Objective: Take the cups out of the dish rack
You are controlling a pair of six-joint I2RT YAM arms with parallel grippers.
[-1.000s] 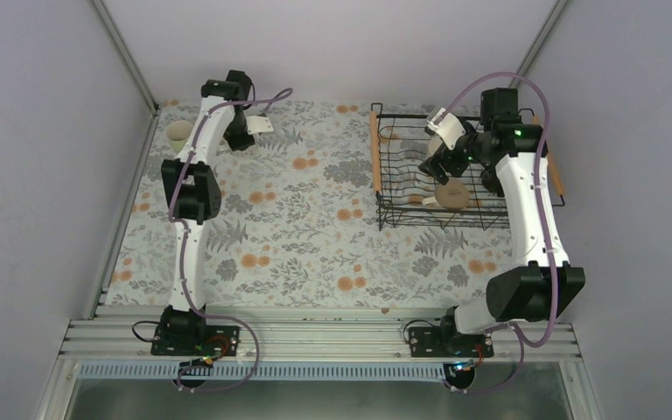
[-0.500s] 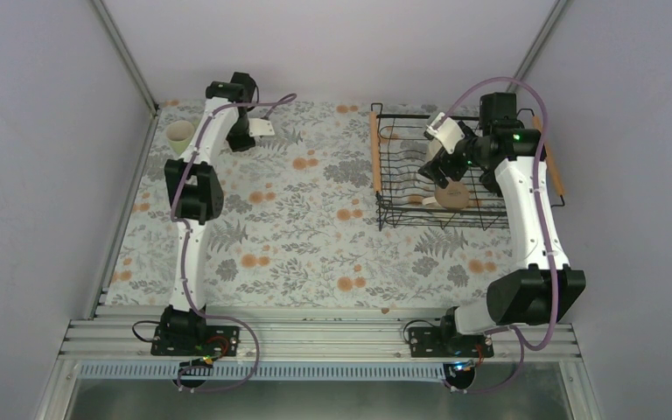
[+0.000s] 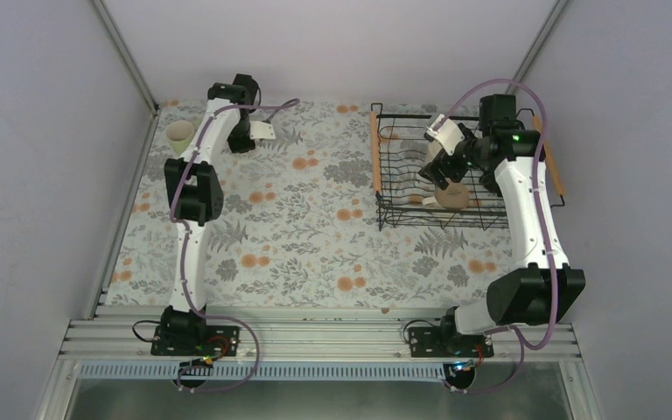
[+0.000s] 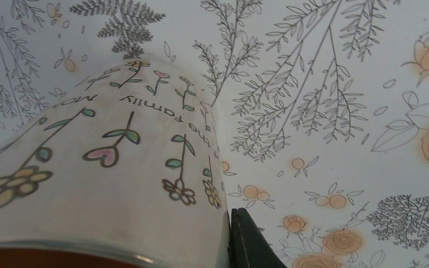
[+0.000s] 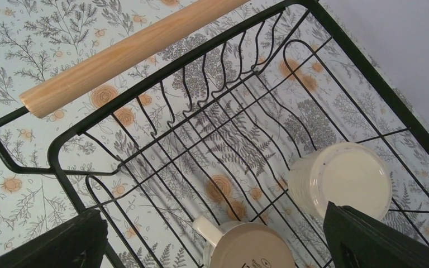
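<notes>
Right gripper [image 5: 215, 241] edges over the far-right dish rack [image 5: 128, 53], spread wide above the beige mug [image 5: 251, 250]; it looks hard and slick, so pinch its wall. Left gripper [image 3: 243, 140] holds the patterned mug [image 4: 100, 167].

Reaching at full stretch toward the far side with the left arm [image 3: 194, 188], left gripper [image 3: 245, 140] pointed down and closed on the wall of a patterned mug [image 4: 100, 167], one finger [image 4: 246, 240] outside it. On the right, folded at the elbow, wrist tipped down, right gripper [image 5: 215, 220] spread wide, holding nothing.
</notes>
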